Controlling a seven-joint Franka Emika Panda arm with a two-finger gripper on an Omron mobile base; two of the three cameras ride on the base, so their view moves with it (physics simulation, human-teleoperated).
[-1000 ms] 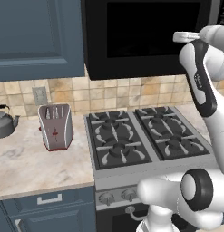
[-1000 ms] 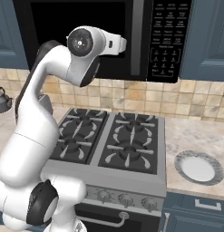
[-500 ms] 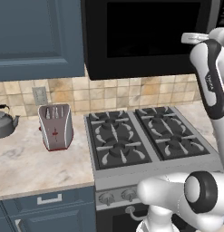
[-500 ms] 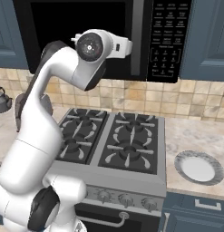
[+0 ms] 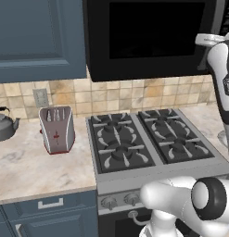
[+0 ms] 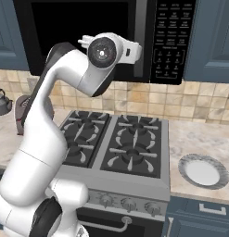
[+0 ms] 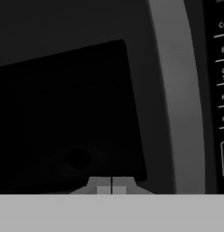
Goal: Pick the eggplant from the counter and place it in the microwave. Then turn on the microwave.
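The black microwave [image 5: 148, 37] [image 6: 65, 28] hangs over the stove with its door closed. My gripper [image 7: 111, 186] is shut and empty, held close before the lower right corner of the dark window [image 7: 63, 113]. The long vertical handle [image 7: 177, 99] [image 6: 141, 37] stands just right of it, and the keypad [image 7: 220, 68] [image 6: 174, 37] lies beyond that. A faint dark rounded shape [image 7: 77, 158] shows behind the glass; I cannot tell whether it is the eggplant. The beige counter [image 5: 32, 166] [image 6: 190, 139] runs on both sides of the stove.
A grey gas stove [image 5: 148, 143] [image 6: 116, 143] lies under the raised arm. A silver toaster [image 5: 56, 129] and a kettle [image 5: 2, 125] stand on the left counter. A white plate [image 6: 203, 170] sits on the right counter. Blue cabinets [image 5: 37, 37] flank the microwave.
The hand has slid to the right along the microwave's front, closer to the handle and keypad. The gripper has stayed shut and the door closed.
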